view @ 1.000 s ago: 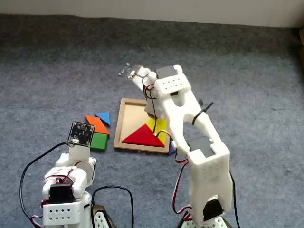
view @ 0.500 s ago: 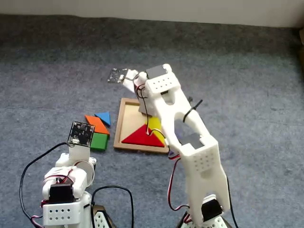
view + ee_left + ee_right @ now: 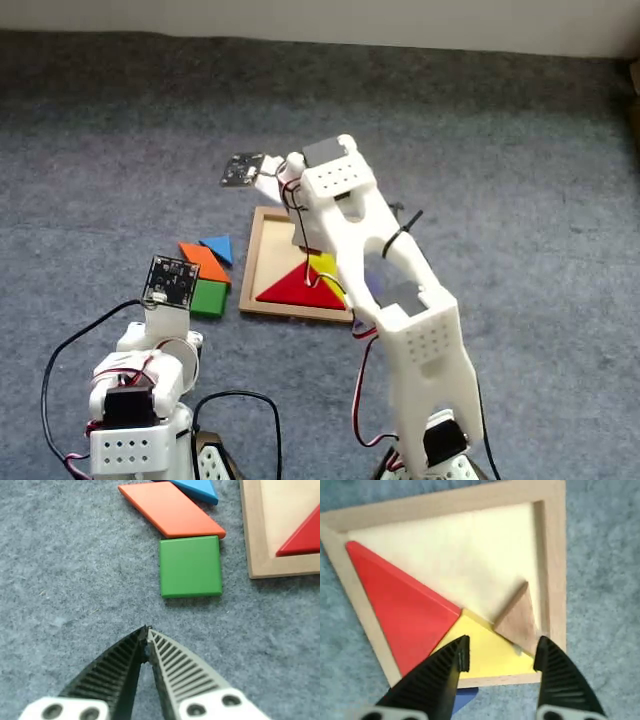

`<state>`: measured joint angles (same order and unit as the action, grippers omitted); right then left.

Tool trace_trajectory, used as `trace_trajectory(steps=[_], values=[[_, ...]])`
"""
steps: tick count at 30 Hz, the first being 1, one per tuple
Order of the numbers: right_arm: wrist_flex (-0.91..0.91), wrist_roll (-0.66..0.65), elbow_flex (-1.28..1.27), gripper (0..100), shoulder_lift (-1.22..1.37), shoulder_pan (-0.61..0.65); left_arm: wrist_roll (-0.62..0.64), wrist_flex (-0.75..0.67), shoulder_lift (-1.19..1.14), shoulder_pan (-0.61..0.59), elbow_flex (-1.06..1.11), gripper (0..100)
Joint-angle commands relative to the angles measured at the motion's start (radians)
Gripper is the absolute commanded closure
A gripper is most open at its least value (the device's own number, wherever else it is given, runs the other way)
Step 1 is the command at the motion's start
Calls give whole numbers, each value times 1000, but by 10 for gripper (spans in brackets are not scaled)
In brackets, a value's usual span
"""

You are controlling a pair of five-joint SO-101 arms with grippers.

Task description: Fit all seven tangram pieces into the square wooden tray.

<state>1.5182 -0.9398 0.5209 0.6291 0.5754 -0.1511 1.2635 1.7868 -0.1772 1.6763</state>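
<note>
Grey carpet [image 3: 520, 140] covers the floor, with a pale strip [image 3: 400, 20] along the top edge. At lower left the left gripper [image 3: 146, 636] hangs with its fingers closed together on nothing, near the green square [image 3: 190, 566]. Beyond it lie the orange parallelogram [image 3: 170, 509] and a blue triangle [image 3: 192, 487]. At centre sits the wooden tray [image 3: 266, 262], holding the red triangle [image 3: 297, 287], the yellow triangle [image 3: 330, 268] and a plain wooden triangle [image 3: 517, 617]. The right gripper [image 3: 501, 655] hovers above it, jaws spread and empty. Since a second ago the right arm [image 3: 350, 220] has swung leftward, and the left arm [image 3: 140, 400] has kept still.
</note>
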Motion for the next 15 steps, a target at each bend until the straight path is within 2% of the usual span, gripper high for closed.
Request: trace_trajectory(steps=[1,4,8,15], values=[[19,78,50,902,-104,56,-8,8,21,-2,19,994],[-62,155,42,998,-102,76,-8,8,21,-2,19,994],[-148,241,-8,992,-53,67,-8,8,21,-2,19,994],[-157,244,-10,992,44,-21,-8,8,21,-2,19,994]])
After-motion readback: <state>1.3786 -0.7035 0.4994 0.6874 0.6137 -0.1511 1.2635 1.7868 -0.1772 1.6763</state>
